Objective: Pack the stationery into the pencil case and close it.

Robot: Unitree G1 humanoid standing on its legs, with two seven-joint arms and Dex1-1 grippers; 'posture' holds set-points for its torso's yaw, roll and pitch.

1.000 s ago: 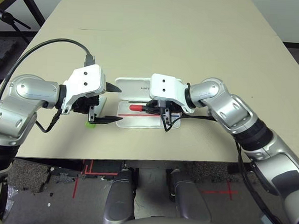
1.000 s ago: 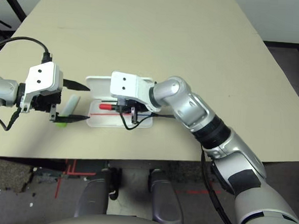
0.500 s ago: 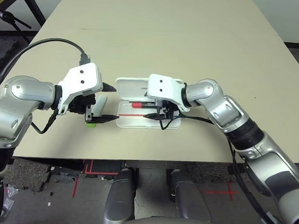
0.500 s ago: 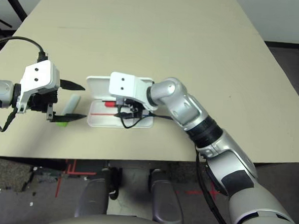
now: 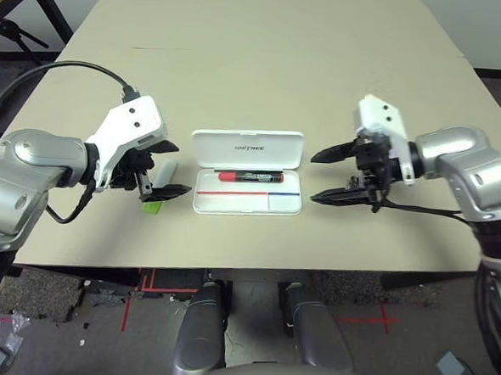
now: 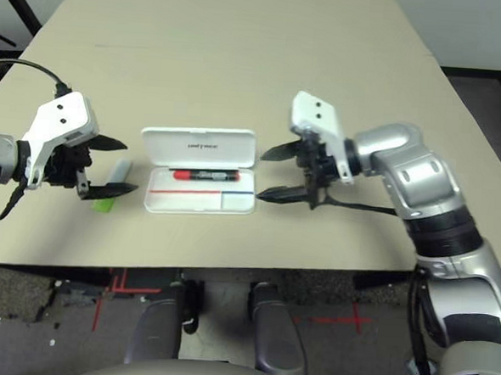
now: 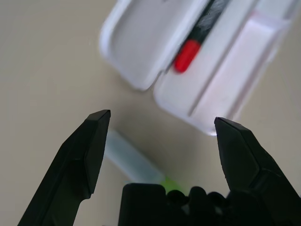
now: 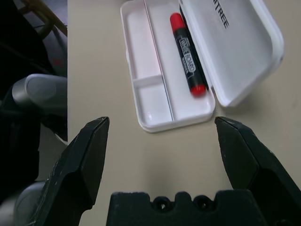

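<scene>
The white pencil case lies open at the table's front middle, its lid folded back. A black marker with red ends rests in its tray along the hinge side. My right gripper hovers open and empty just to the right of the case. A pale green highlighter with a green cap lies on the table to the left of the case. My left gripper stands open right over it, one finger on each side; the left wrist view has the highlighter low between the fingers.
The tan table stretches wide behind the case. Its front edge runs close below the case and both grippers. A black cable loops from my left wrist, and a thin one trails from the right.
My right gripper has opened, left the marker in the tray and drawn back to the right of the case. The left gripper has stayed open by the highlighter.
</scene>
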